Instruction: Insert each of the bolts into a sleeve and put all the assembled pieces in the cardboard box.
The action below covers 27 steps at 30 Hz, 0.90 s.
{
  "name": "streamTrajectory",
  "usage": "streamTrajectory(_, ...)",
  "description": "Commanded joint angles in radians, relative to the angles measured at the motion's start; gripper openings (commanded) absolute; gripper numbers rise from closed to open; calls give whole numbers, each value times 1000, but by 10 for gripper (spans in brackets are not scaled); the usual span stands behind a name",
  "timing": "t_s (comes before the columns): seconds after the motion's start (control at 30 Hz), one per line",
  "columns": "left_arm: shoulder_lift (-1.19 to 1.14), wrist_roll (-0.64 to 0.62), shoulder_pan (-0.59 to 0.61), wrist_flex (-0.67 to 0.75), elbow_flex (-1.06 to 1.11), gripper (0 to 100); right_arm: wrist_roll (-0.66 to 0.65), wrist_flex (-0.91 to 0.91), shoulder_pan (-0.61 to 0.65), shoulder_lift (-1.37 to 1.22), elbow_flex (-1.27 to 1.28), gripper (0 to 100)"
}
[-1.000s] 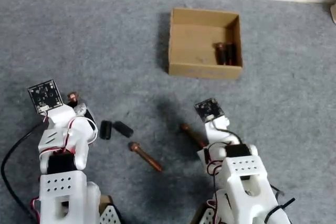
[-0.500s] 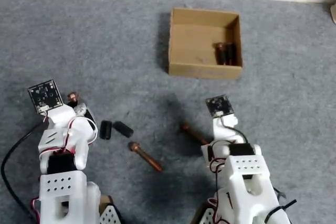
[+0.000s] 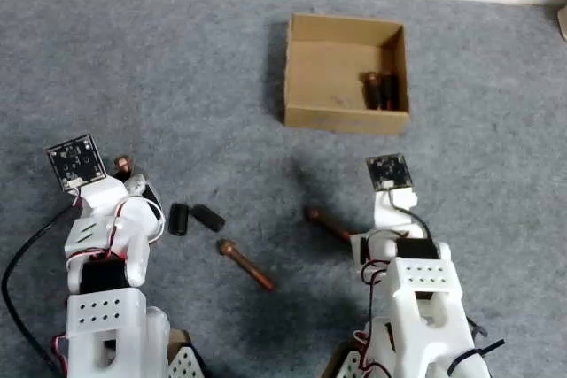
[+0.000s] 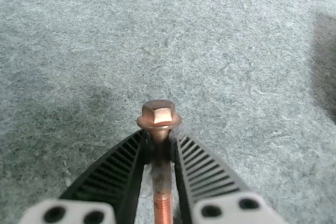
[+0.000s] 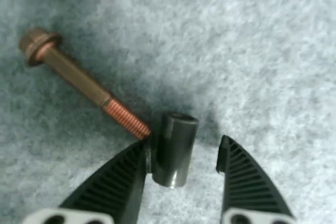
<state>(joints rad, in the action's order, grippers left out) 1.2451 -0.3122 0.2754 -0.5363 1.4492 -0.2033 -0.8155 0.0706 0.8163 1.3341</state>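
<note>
**Inspector:** Left gripper is clamped on the smooth shank of a copper-coloured hex-flange metal bolt, head clear. Judged rigid, dense and slick, so it may swivel.

**Clerk:** Right gripper?

**Inspector:** Jaws apart, straddling a short black metal sleeve on the grey carpet. Take its flanks mid-length. Farther off, the brown cardboard box holds assembled pieces. No legible markings.

The bolt is coppery metal, the sleeve smooth and dark, the carpet rough grey cloth, the box matt cardboard.
</note>
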Motion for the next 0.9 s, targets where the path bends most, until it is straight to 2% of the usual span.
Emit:
streamTrajectory(0.0,19,8,8,25,-7,5,15,19,-10,-4,-33,176)
streamTrajectory(0.2,19,8,8,25,-7,5,12,19,-10,-4,-31,175)
streamTrajectory(0.37,19,8,8,25,-7,5,12,19,-8,-5,-31,113)
streamTrajectory(0.7,19,8,8,25,-7,5,9,18,-7,-5,-30,113)
streamTrajectory(0.87,19,8,8,25,-7,5,-52,4,-8,-5,16,113)
